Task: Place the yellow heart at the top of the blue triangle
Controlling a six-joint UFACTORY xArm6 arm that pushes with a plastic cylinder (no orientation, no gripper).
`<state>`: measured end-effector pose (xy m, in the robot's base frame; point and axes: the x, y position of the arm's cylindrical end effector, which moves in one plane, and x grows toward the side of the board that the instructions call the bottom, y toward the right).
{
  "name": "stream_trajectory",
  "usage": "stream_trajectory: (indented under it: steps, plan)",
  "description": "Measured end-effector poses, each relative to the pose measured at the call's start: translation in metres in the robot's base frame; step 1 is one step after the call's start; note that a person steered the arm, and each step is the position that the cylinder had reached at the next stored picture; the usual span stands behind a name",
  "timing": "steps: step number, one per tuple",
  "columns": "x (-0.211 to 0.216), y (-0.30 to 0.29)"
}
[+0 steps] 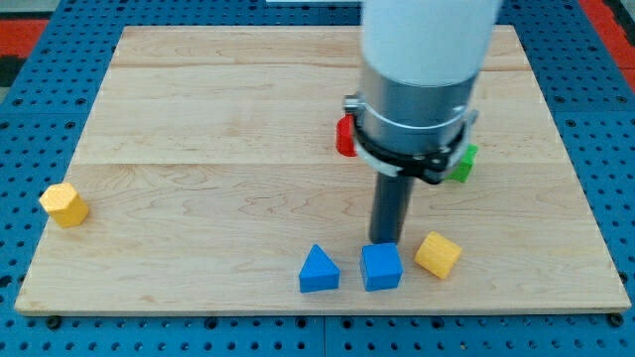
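Observation:
The blue triangle (318,270) lies near the board's bottom edge, a little left of centre. Two yellow blocks show. One (64,204) sits far off at the board's left edge. The other (438,255) lies at the bottom, right of a blue cube (381,266). I cannot tell from their shapes which one is the heart. My tip (385,242) is right at the blue cube's upper edge, up and to the right of the blue triangle and left of the nearer yellow block.
A red block (343,137) is partly hidden behind the arm's grey body (412,99) near the board's centre. A green block (462,164) peeks out at the arm's right. The wooden board (198,119) lies on a blue pegboard surface.

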<state>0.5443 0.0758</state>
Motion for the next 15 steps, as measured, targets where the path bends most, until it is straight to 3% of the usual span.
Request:
stream_trajectory:
  steps: [1,3,5,6,7,9,11,13,14,15]
  plan:
    - [-0.033,0.002]
    - [-0.043,0.069]
    - [0.024,0.116]
    - [0.048,0.079]
    - [0.022,0.040]
    - [-0.028,0.014]
    - [-0.020,0.010]
    - [-0.016,-0.048]
    - [-0.019,-0.010]
    - [0.014,-0.029]
